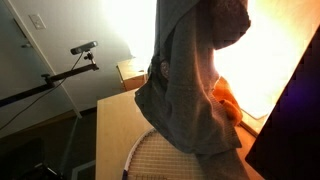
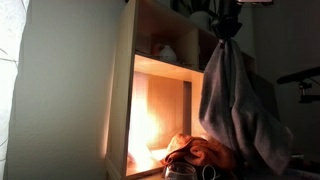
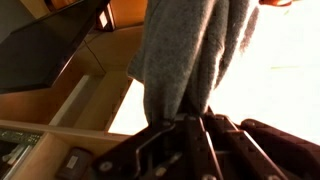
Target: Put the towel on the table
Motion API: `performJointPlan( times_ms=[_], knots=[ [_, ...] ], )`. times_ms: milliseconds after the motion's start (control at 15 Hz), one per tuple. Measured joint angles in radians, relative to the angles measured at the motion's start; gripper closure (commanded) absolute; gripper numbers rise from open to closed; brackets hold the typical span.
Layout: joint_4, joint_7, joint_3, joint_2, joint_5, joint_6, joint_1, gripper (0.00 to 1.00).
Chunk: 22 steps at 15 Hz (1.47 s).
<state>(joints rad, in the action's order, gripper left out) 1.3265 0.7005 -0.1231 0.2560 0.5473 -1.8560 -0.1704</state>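
The grey towel (image 1: 190,80) hangs in long folds from my gripper, lifted above the light tan table (image 1: 112,135). It also shows in an exterior view (image 2: 240,105), hanging in front of the lit shelf, and in the wrist view (image 3: 190,55) pinched between the fingers. My gripper (image 3: 190,118) is shut on the towel's top; in an exterior view it shows at the top (image 2: 226,22). The towel's lower end rests on the tennis racket (image 1: 150,158) on the table.
An orange-red cloth (image 1: 228,100) lies on the table beside the towel, also seen in an exterior view (image 2: 195,152). A wooden shelf unit (image 2: 150,70) with a bright light stands behind. A small nightstand (image 1: 130,72) and a camera on a stand (image 1: 84,48) are at the back.
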Motion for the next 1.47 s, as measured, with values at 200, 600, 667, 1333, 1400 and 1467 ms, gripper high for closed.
performJointPlan(
  times_ms=[200, 600, 667, 1333, 1400, 1467],
  knots=[
    [0.042, -0.083, 0.000, -0.001, -0.050, 0.000, 0.013, 0.94],
    [0.076, -0.190, 0.005, 0.037, -0.063, 0.029, 0.060, 0.94],
    [0.074, -0.198, 0.005, 0.053, -0.063, 0.038, 0.069, 0.94],
    [-0.002, -0.218, -0.002, 0.177, -0.062, 0.068, 0.095, 0.93],
    [-0.003, -0.223, -0.002, 0.177, -0.062, 0.068, 0.095, 0.93],
    [-0.005, -0.223, -0.002, 0.177, -0.062, 0.069, 0.095, 0.93]
  ],
)
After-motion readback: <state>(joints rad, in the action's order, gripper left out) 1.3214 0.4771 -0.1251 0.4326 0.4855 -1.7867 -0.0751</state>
